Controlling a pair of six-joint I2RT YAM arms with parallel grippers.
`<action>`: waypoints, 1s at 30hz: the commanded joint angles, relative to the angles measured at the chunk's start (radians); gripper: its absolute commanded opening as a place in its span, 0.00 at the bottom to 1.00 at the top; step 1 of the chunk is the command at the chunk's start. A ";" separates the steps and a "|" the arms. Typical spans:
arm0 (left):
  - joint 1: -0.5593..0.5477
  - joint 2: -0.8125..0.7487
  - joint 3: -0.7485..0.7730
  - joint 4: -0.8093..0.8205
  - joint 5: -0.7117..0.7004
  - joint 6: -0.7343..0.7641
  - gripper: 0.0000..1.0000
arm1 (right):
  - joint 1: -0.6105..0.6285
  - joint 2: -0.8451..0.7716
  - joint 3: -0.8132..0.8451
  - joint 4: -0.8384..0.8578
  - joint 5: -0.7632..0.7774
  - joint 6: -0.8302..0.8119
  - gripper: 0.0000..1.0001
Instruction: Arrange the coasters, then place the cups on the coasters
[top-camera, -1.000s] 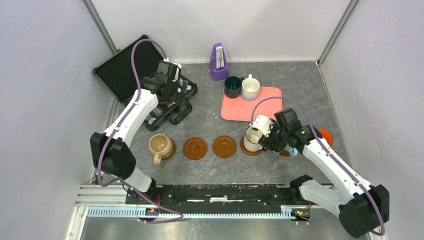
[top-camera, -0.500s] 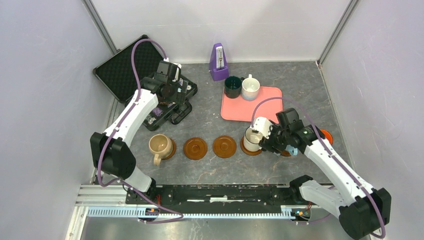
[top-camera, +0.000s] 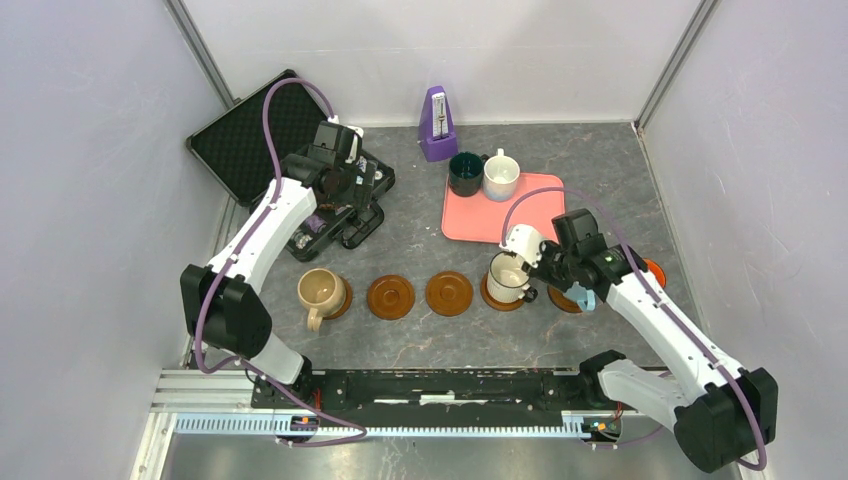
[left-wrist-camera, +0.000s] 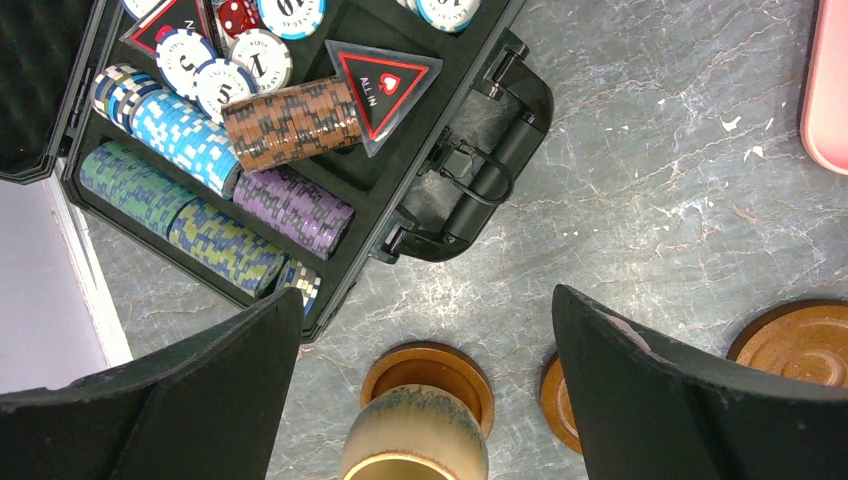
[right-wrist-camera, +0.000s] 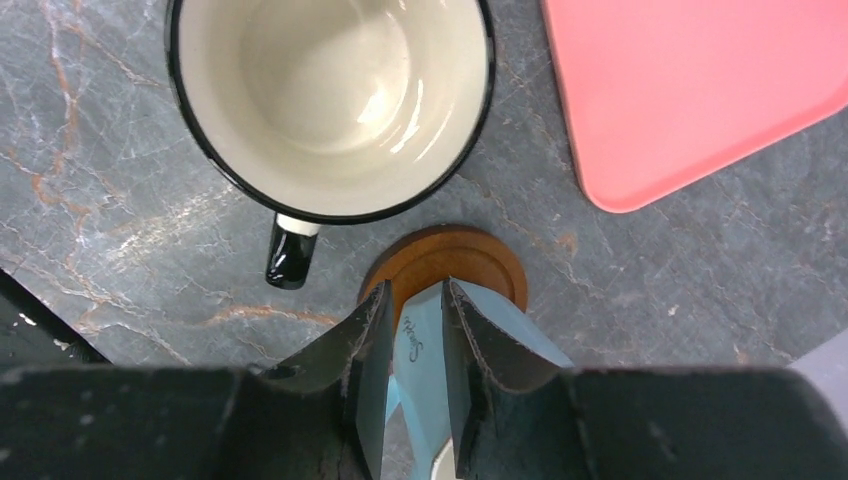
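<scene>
Blue mug (right-wrist-camera: 420, 350) on coaster, right end effector (right-wrist-camera: 417, 297) empty; left end effector (left-wrist-camera: 422, 300) spread.

Grey table (top-camera: 600, 170) bears coasters (top-camera: 391, 297), tray (top-camera: 530, 218), case (top-camera: 240, 140), metronome (top-camera: 437, 125).

Laboratory robot test cell. Plain pale wall panels (top-camera: 80, 200) held by aluminium posts (top-camera: 206, 55) enclose a grey marbled table (top-camera: 600, 170); the left arm (top-camera: 270, 225) and right arm (top-camera: 665, 325), white and black with purple cables (top-camera: 290, 83), are bolted to a slotted metal rail (top-camera: 195, 385) along its near edge.
</scene>
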 joint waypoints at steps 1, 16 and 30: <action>0.004 -0.002 0.042 0.004 0.011 -0.025 1.00 | -0.002 -0.003 -0.031 0.020 -0.076 -0.022 0.30; 0.004 -0.030 0.003 0.004 0.012 -0.026 1.00 | -0.002 0.009 -0.073 0.016 -0.173 -0.031 0.40; 0.005 -0.025 0.003 0.005 0.013 -0.039 1.00 | 0.006 0.090 -0.016 -0.039 -0.187 0.085 0.70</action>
